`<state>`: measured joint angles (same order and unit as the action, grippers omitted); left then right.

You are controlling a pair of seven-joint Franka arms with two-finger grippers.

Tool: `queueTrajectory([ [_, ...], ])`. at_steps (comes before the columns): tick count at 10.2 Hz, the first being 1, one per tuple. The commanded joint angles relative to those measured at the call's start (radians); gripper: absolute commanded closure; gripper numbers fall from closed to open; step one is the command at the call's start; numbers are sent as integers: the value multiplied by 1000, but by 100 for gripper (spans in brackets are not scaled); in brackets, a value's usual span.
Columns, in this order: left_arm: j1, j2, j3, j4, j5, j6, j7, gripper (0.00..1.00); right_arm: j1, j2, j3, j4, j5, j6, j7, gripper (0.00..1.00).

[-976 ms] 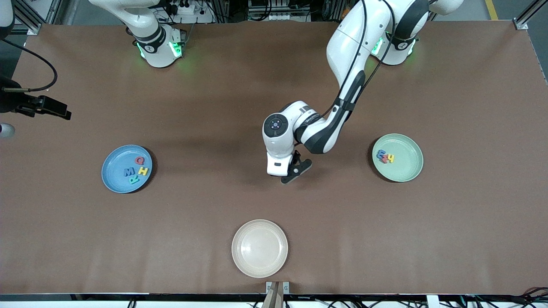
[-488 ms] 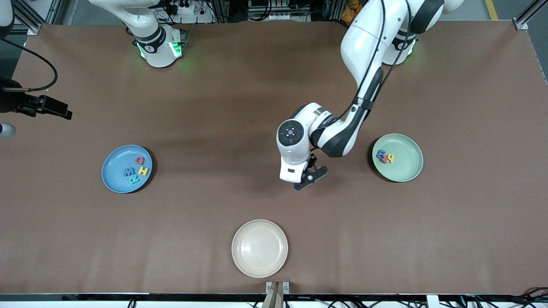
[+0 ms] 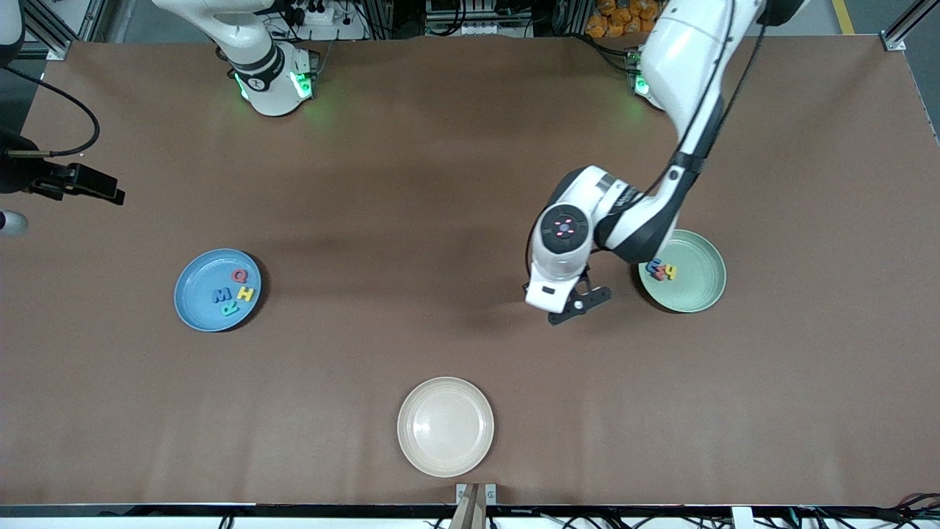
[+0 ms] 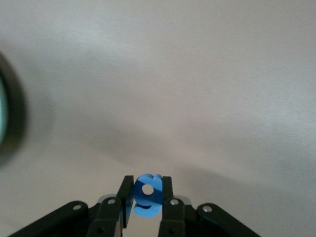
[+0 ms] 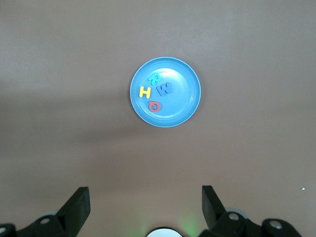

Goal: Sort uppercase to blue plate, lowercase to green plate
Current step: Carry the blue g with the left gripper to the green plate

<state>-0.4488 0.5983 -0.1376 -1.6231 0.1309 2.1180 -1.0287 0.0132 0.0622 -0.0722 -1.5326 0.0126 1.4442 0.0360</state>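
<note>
Overhead, the left gripper (image 3: pixel 575 308) pinches the blue g (image 4: pixel 147 195) above the bare brown table (image 3: pixel 470 184) beside the green plate (image 3: pixel 698 290); the right gripper (image 5: pixel 144 205) waits, fingers wide, off to the side of the blue plate (image 5: pixel 182 103).

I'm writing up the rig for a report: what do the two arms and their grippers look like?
Both arms are glossy white with black joint bands; green lights glow at their bases. A black cable runs along the left arm, and its wrist cap carries a dark round panel with red lights. The left gripper and the right gripper each have matte black fingers held by silver screws.
</note>
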Motion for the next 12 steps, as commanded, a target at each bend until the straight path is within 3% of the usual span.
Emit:
queueTrajectory([
  [1, 97, -106, -60, -103, -11, -38, 91, 100, -7, -18, 6, -12, 9, -4, 13, 0],
  [8, 254, -255, -59, -101, -11, -317, 264, 100, -6, -18, 6, -12, 10, -5, 16, 0],
  [12, 302, -295, -53, -95, -1, -406, 369, 100, -3, -18, 8, -12, 10, 4, 19, 0],
])
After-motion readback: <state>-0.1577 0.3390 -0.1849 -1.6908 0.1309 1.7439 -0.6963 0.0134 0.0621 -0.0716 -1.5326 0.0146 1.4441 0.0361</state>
